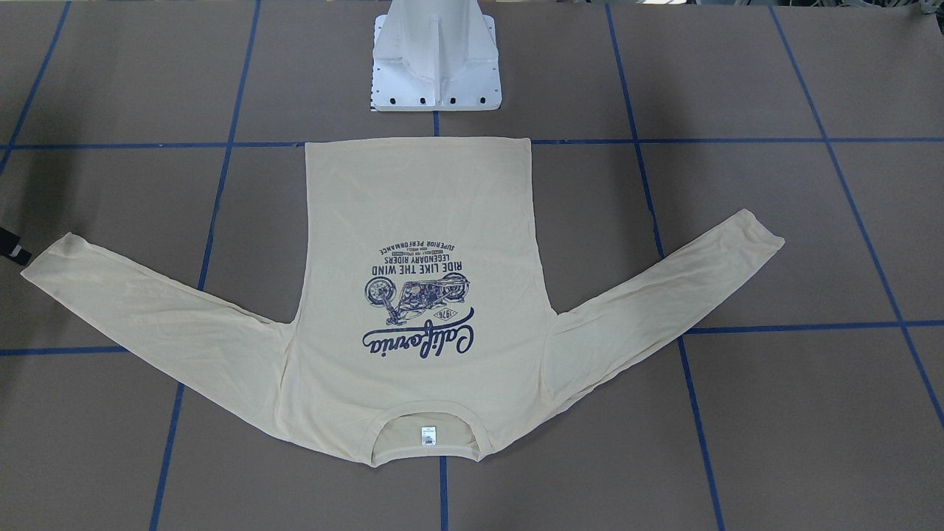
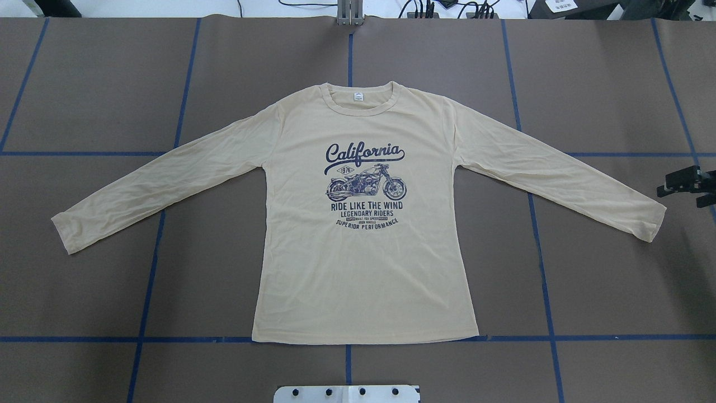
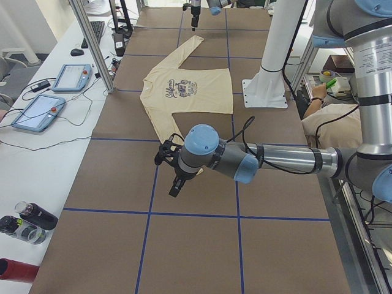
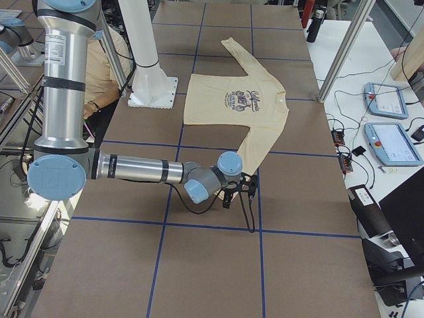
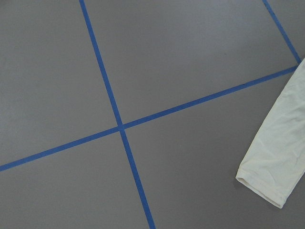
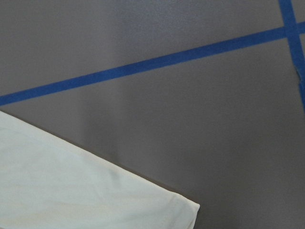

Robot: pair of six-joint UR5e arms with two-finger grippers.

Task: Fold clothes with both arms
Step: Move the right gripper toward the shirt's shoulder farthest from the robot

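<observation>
The pale cream-yellow long-sleeved shirt (image 2: 363, 252) lies flat and face up on the brown table, sleeves spread out, navy "California" print (image 2: 364, 173) showing and the white neck label (image 2: 358, 97) at the far side. My right gripper (image 2: 685, 191) hangs just beyond the shirt's right cuff (image 2: 649, 224) with its fingers apart, holding nothing. It also shows in the exterior right view (image 4: 240, 192). My left gripper (image 3: 170, 174) shows only in the exterior left view, beyond the left cuff (image 5: 267, 183), and it is open. The right cuff also shows in the right wrist view (image 6: 119, 200).
The white pedestal base (image 1: 436, 63) stands just in front of the shirt's hem. Blue tape lines (image 2: 151, 263) cross the brown table. Tablets (image 3: 37, 110) and bottles (image 3: 27, 223) sit on the white bench along the operators' side.
</observation>
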